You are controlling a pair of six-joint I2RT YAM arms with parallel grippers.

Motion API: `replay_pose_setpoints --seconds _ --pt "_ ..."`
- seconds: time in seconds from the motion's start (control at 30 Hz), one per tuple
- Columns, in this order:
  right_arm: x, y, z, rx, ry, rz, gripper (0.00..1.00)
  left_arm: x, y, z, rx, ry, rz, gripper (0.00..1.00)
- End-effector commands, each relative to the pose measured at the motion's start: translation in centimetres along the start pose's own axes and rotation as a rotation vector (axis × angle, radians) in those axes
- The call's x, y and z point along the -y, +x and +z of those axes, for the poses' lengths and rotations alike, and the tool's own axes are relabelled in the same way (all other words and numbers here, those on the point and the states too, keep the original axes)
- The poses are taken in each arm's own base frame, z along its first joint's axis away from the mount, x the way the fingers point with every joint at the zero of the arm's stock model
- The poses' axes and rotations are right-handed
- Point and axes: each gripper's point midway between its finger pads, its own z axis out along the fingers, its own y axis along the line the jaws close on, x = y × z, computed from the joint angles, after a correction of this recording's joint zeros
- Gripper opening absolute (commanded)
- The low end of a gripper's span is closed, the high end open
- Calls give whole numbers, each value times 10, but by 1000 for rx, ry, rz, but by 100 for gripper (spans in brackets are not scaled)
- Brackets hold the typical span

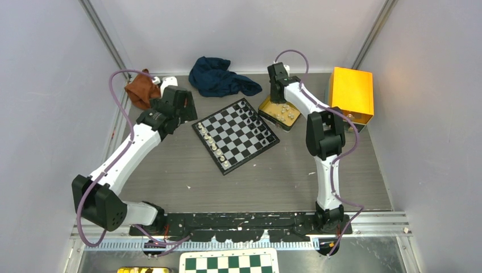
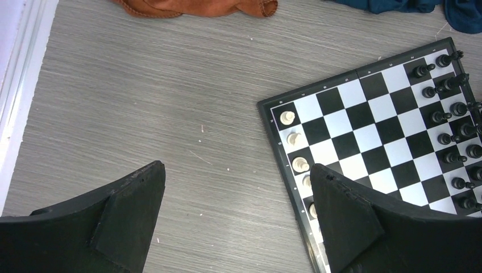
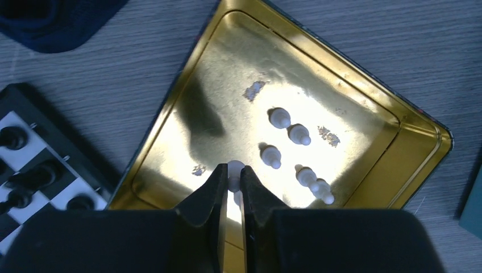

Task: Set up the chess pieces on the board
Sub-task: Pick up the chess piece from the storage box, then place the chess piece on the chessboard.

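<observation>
Gold tin (image 3: 227, 68) beside the board (image 1: 237, 136): we see the right gripper (image 3: 231, 181) pinched nearly closed on one white piece (image 3: 235, 168) inside it — the left gripper (image 2: 239, 205) gapes wide, empty, at the board's edge.

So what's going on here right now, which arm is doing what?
The right gripper is down in the gold tin, shut on a white chess piece. Several loose white pieces lie beside it in the tin. The left gripper hangs open over the table beside the board, holding nothing. On the board, black pieces stand along one side and a row of white pieces along the opposite edge.
</observation>
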Motion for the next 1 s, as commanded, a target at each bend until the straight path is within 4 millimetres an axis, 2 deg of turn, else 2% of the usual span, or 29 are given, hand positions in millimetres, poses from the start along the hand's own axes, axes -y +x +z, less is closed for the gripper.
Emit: replay_pose_setpoints --seconds 0.0,0.23,0.43,0.77,0.97 --pt "-24 -54 -66 172 -64 -22 0 -12 -15 -13 64 -18 -35 98" --pt "-78 -50 -104 212 -137 -119 1 -24 -16 -26 88 -29 -43 99" --pt "-138 -33 -125 211 -233 -198 1 -37 -18 -40 119 -44 -51 99" --pt "-227 3 -133 178 -369 -303 1 -55 -12 -58 154 -53 -65 100" --pt "-258 20 -131 160 -412 -327 0 -59 -3 -62 147 -45 -71 100"
